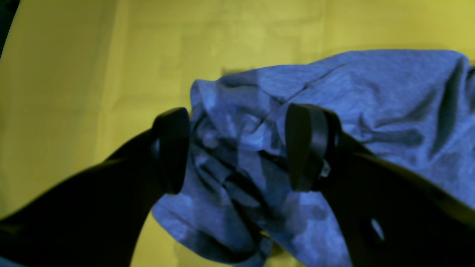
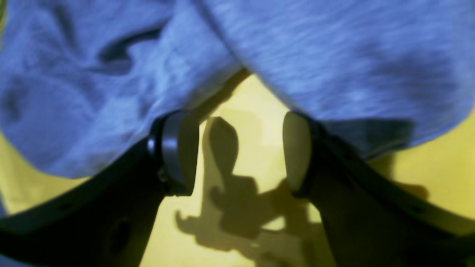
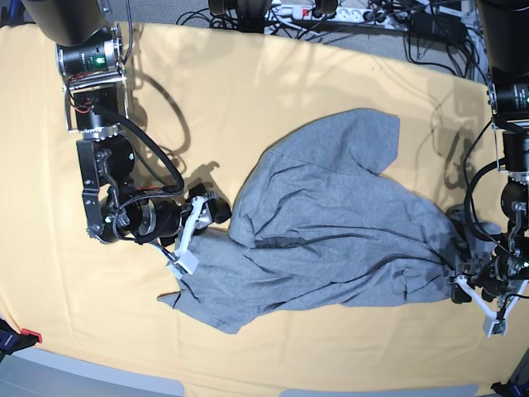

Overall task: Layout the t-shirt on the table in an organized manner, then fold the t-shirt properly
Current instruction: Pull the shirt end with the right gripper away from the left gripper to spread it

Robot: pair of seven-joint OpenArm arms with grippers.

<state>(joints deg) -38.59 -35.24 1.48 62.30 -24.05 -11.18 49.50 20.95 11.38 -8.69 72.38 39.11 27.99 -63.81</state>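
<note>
Left gripper [image 1: 237, 148], left wrist view: black jaws wide apart, bunched shirt [image 1: 371, 111] between and beneath them, neither pad pressing cloth as far as shows. Table [image 1: 74, 74] bare beyond the cloth's edge. Colour cast turns the grey fabric blue; which part of the garment this is cannot be told.

Right gripper [image 2: 239, 152], right wrist view: jaws wide, only table [image 2: 245, 122] and their own shadow between them; shirt [image 2: 334, 55] edge hangs just past the tips, blurred.

Base view: shirt [image 3: 331, 223] lies crumpled across the table's [image 3: 248, 83] middle toward its near edge, stretched between right gripper [image 3: 198, 217] and left gripper [image 3: 471, 285]. Status: layout partly begun, cloth still creased and lumpy, sleeves and collar indistinct, lettering not visible; flattening and every fold remain. Left gripper's tips hidden in cloth and cables here.
</note>
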